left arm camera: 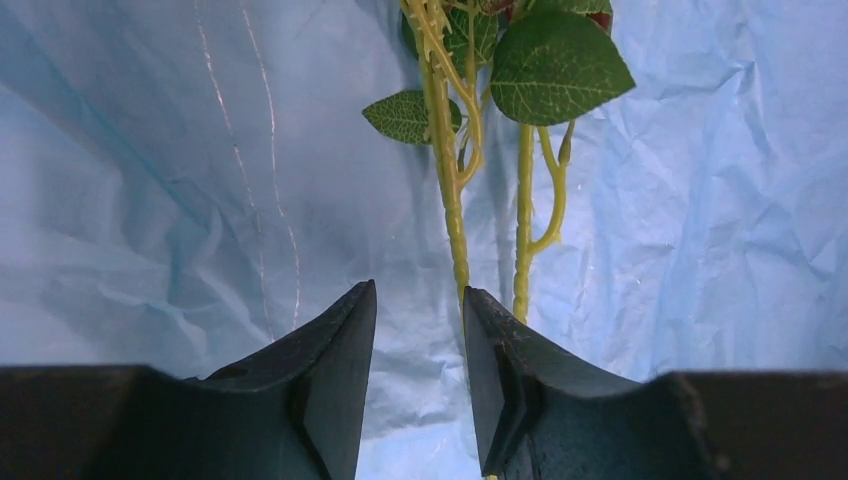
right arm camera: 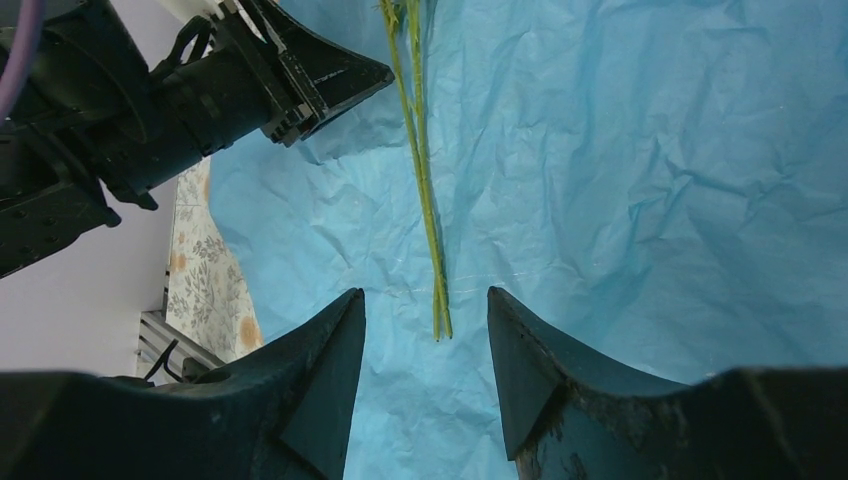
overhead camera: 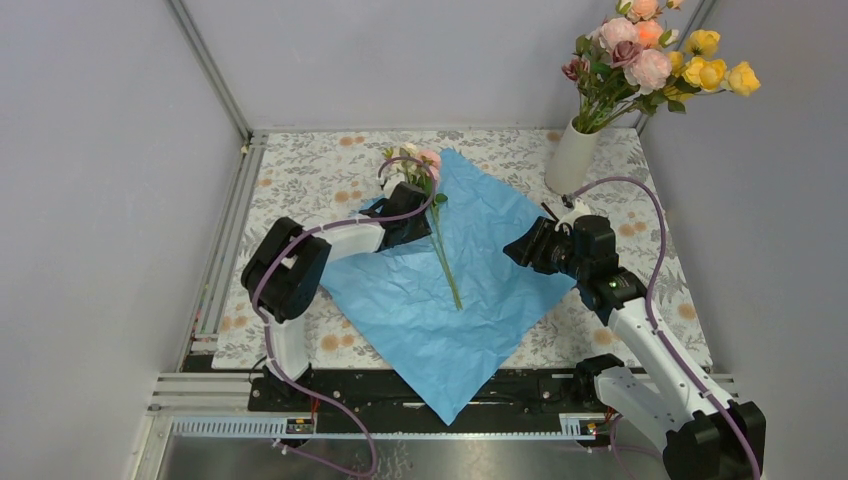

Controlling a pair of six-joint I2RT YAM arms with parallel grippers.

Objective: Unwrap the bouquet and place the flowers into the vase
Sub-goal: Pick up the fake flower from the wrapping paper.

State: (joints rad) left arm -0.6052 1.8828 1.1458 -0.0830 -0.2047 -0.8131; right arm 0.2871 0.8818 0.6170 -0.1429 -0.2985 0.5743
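The blue paper lay spread flat on the flowered tablecloth, turned like a diamond, with its near corner hanging past the table's front edge. The unwrapping looked finished to me. Two flowers were left on the paper, their blooms at its far-left corner and their thin stems running down to about its middle. The vase stood off the paper's far-right edge, near it but apart. A full bunch stood in it, so I took the two on the sheet for the last to go.

The left gripper hung low over the paper's far-left part, just below the leaves. Its jaws were apart with a narrow gap, and the stems met the inner edge of one finger without being pinched, as far as I could see. That spot made sense, since the stems are firmest there. The right gripper hovered over the paper's right half, facing the cut ends, its jaws apart and holding nothing.

From the stems to the paper's right edge the sheet was bare, but the right arm stood across that way to the vase. The bunch leaned away from the paper, so I judged the mouth freest on the paper's side. The loose sheet might drag if a finger caught it.
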